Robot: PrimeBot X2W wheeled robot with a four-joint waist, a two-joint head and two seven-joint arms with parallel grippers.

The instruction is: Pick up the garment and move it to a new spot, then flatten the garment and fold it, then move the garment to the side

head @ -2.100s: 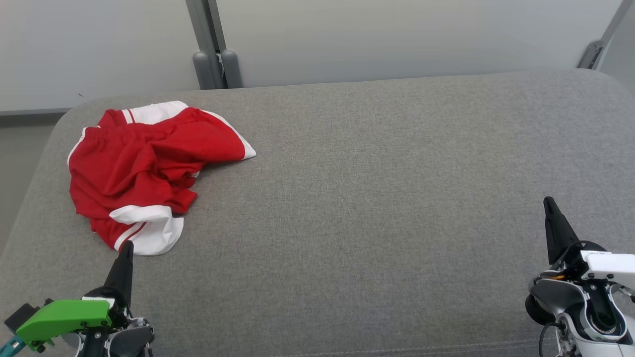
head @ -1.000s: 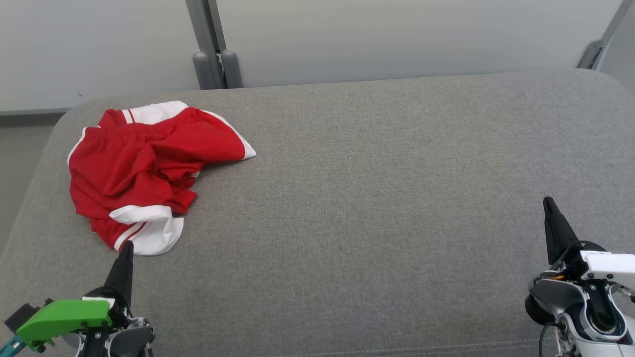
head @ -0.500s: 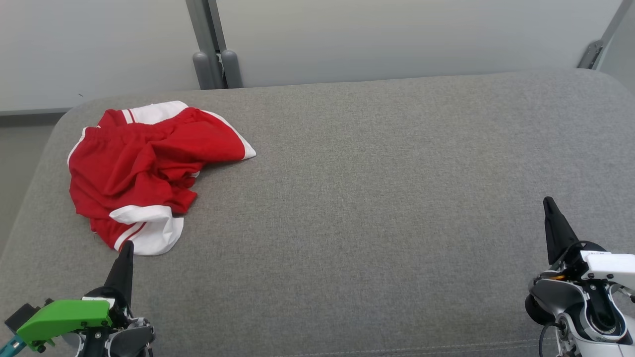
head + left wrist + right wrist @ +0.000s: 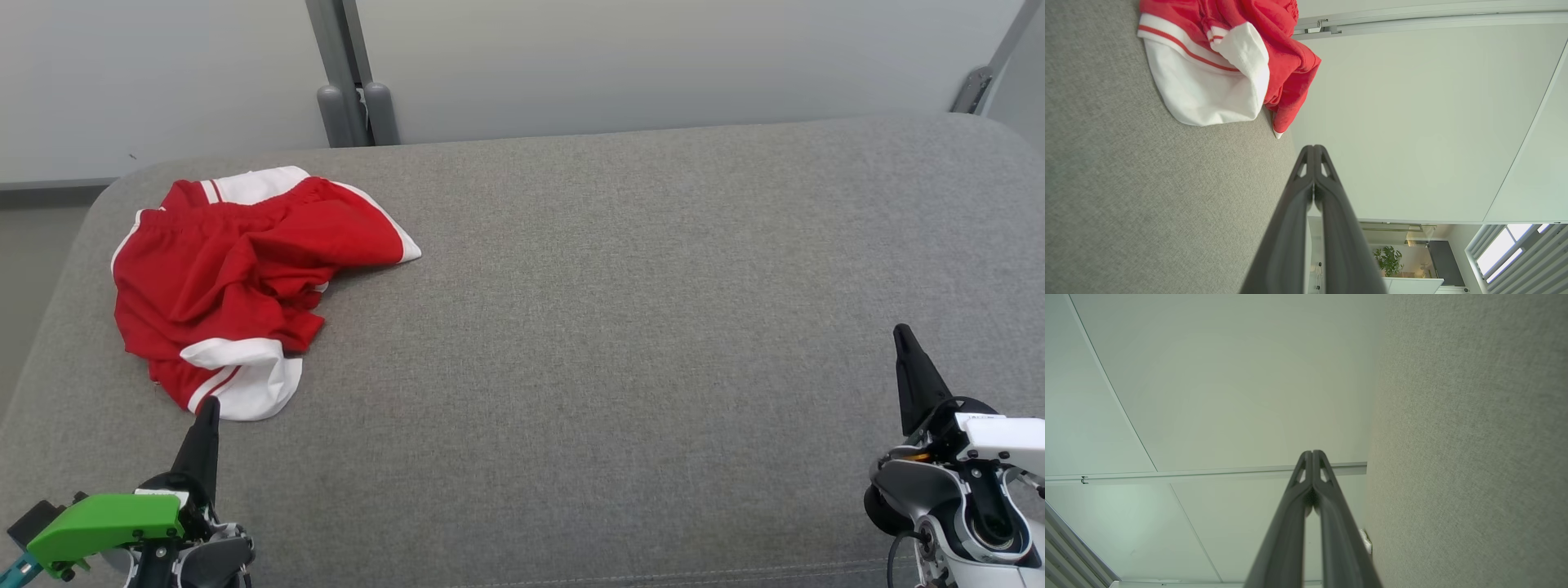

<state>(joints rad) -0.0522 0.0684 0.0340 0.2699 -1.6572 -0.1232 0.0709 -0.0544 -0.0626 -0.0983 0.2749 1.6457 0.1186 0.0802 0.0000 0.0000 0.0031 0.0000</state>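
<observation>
The garment (image 4: 237,278), bright red with white panels and stripe trim, lies crumpled at the far left of the grey cushion (image 4: 588,327). My left gripper (image 4: 211,402) stands shut at the lower left, its tips just short of the garment's white hem. In the left wrist view the garment (image 4: 1224,61) lies ahead of the shut left gripper (image 4: 1314,148), apart from it. My right gripper (image 4: 900,331) is shut and empty at the lower right, far from the garment; the right wrist view shows the right gripper (image 4: 1312,452) with its tips together.
The grey cushion spans the scene with its edges rounding off at left and right. A pale wall (image 4: 653,57) with a grey post (image 4: 351,90) rises behind it. The wide stretch of cushion right of the garment is bare fabric.
</observation>
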